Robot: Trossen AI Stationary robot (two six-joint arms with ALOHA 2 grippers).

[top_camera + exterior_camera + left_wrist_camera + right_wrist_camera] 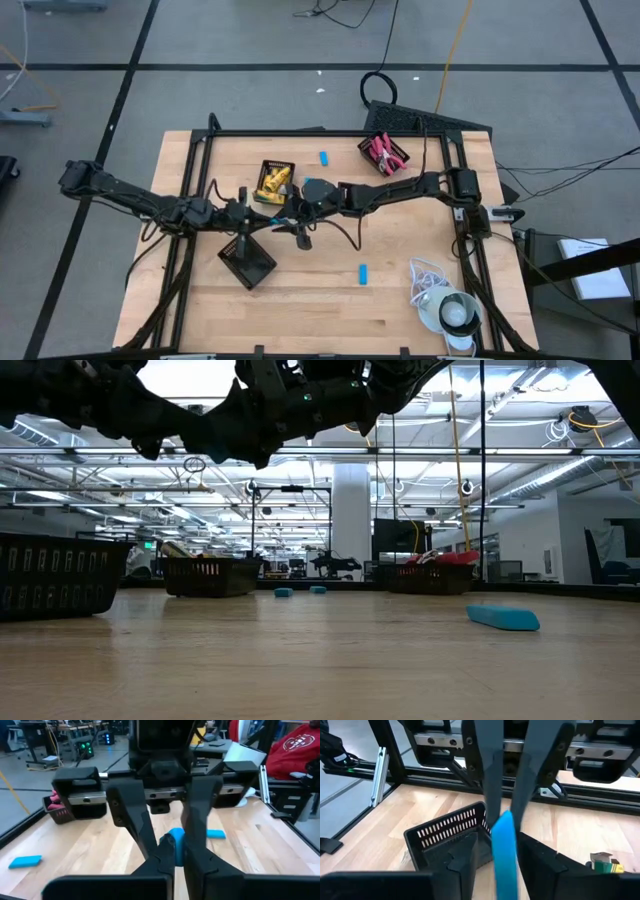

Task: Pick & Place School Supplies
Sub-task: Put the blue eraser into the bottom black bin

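Both grippers met mid-surface over one blue piece [503, 851]: left fingers [200, 820] clenched on it, so the right fingers [540, 865], parting, should have released fully before withdrawal.

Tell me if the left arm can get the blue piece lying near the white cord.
Probably not yet: the left gripper has its jaws shut on a held blue piece. The table toward the lying blue piece looks free.

Looking straight down, both arms meet mid-table: left gripper [266, 221] and right gripper [296, 207] sit nose to nose between the tray of yellow pieces [274, 182] and an empty-looking black tray [247, 262]. Third tray [384, 154] holds red scissors. Three blue pieces lie loose, one [324, 158] near the far edge, the others closer in. White cord [437, 290] coils at the corner.
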